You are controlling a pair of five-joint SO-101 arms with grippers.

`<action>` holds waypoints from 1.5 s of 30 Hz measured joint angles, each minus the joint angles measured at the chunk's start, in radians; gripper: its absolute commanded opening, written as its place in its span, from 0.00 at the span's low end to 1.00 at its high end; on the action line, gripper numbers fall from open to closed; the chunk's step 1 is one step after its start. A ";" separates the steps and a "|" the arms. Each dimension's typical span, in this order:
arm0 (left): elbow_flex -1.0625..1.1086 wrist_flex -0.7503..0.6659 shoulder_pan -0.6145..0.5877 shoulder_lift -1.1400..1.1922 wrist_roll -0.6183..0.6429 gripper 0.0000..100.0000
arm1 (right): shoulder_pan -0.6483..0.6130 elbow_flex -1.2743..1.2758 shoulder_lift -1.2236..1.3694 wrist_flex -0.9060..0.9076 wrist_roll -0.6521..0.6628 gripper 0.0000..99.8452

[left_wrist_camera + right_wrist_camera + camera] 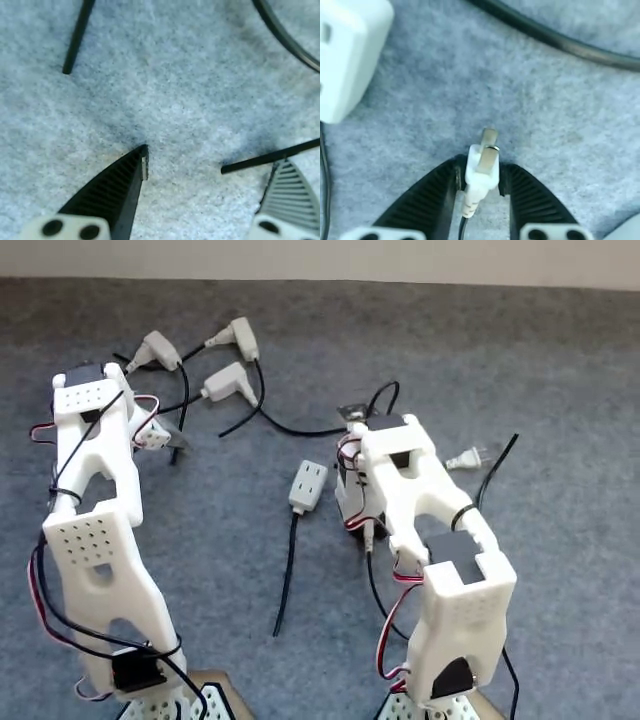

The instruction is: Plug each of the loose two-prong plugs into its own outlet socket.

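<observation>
My right gripper (pixel 483 174) is shut on a white two-prong plug (pixel 481 160), whose prongs stick out past the black fingers (pixel 440 192) just above the carpet. The white outlet block (pixel 347 55) lies a short way off, to one side of the prongs, with slots visible. In the high view this outlet block (pixel 308 483) lies just left of the right arm's wrist (pixel 385 455). My left gripper (pixel 213 159) stands open over bare carpet, with a black cord (pixel 270 157) lying beside its white finger (pixel 286 192). In the high view the left gripper (pixel 152 436) sits at the far left.
Three white plugs (pixel 155 350) (pixel 236 336) (pixel 230 382) with black cords lie at the back left. Another small plug (pixel 465 457) lies to the right of the right arm. The outlet block's black cord (pixel 287 575) runs toward the front. Grey carpet covers the surface.
</observation>
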 measured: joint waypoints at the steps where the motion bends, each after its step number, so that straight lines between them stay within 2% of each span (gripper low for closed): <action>1: 0.000 0.000 0.000 0.000 0.000 0.36 | 0.000 0.000 0.000 0.000 0.000 0.15; 6: 0.000 0.000 0.000 0.000 0.000 0.36 | 0.000 -0.017 0.008 0.000 0.000 0.15; 11: 0.000 0.000 0.000 0.000 0.000 0.36 | 0.005 -0.017 0.008 0.000 0.000 0.00; 18: 0.000 -0.006 0.000 0.000 0.000 0.36 | 0.029 -0.069 0.012 0.005 0.003 0.02; 22: 0.000 -0.006 0.000 0.000 0.000 0.36 | 0.040 -0.215 0.015 0.077 0.000 0.02; 30: 0.000 -0.006 0.000 0.000 0.000 0.36 | 0.046 -0.638 -0.138 0.324 0.000 0.01; 33: 0.000 -0.006 0.000 0.000 0.000 0.36 | 0.009 -0.776 -0.161 0.410 0.017 0.01; 37: 0.000 -0.006 0.000 0.000 0.000 0.36 | -0.103 -0.911 -0.187 0.460 0.097 0.01; 45: 0.000 -0.006 0.000 0.000 0.000 0.36 | -0.302 -0.921 -0.390 0.462 0.129 0.01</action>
